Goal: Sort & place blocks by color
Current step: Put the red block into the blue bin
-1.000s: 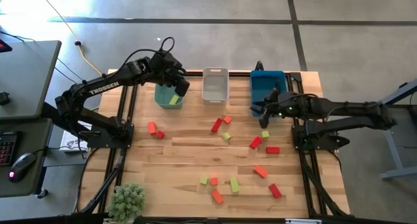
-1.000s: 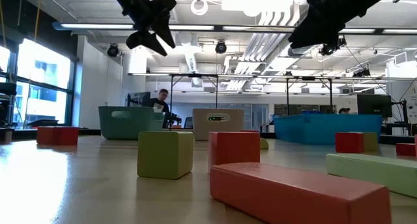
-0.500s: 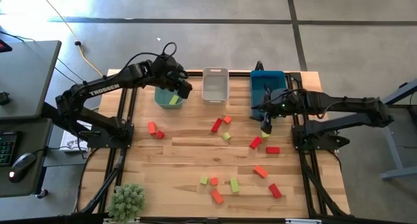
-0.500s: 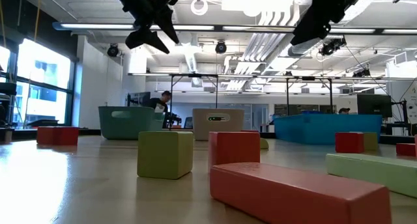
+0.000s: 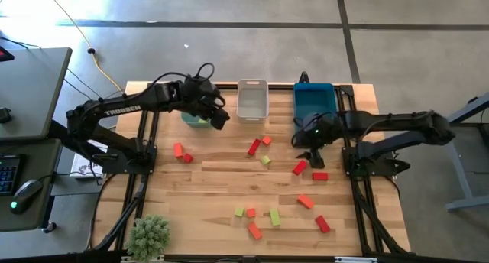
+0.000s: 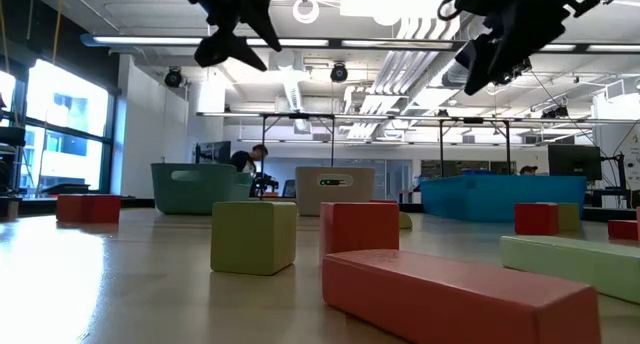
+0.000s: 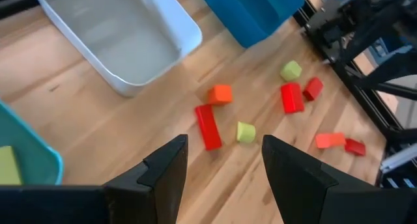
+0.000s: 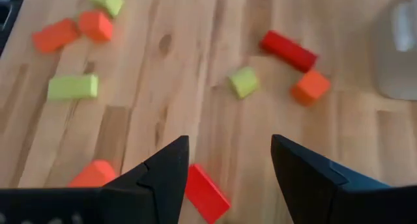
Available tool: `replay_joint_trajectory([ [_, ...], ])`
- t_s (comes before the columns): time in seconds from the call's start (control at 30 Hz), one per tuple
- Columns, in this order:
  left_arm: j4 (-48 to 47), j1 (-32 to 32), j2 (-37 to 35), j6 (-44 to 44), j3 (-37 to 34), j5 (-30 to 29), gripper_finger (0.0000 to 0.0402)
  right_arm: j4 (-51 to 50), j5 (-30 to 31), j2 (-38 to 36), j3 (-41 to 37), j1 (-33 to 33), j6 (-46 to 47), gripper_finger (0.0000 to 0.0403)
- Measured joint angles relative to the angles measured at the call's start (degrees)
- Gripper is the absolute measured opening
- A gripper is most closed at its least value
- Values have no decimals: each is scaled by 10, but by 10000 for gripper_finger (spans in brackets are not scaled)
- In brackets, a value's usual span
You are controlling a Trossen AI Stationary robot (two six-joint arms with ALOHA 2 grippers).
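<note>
Yellow-green, orange-red and deep red blocks lie scattered flat on the wooden table, such as a red bar (image 5: 254,147), an orange cube (image 5: 267,140) and a yellow-green cube (image 5: 265,160). One yellow-green block (image 7: 6,165) lies in the green bin (image 5: 192,119). My left gripper (image 5: 218,115) (image 7: 223,146) hangs open in the air just past the bin's right side. My right gripper (image 5: 309,144) (image 8: 229,146) is open above the table, near the blue bin (image 5: 313,102). A red bar (image 8: 205,191) (image 5: 299,167) shows below, between its fingers, untouched.
A white bin (image 5: 252,100) stands between the green and blue bins along the far edge. More blocks lie toward the near edge, among them a yellow-green bar (image 5: 274,217) and a red one (image 5: 322,224). A small plant (image 5: 149,234) stands at the near left corner.
My left gripper has moved from above the green bin toward the table's right and slightly nearer, past the bin's right side. My right gripper has moved from beside the blue bin toward the near edge and turned, now over the blocks. No block has moved.
</note>
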Motion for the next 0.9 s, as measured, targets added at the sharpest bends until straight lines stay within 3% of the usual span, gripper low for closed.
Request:
replay_joint_trajectory([
  [0.4, 0, -31, 0, -12, 0, -6, 188, -65, 21, 128, 0, 77, -107, 206],
  [0.9, 0, -33, 0, -15, 0, -34, 188, -66, 111, 268, 0, 113, -109, 206],
])
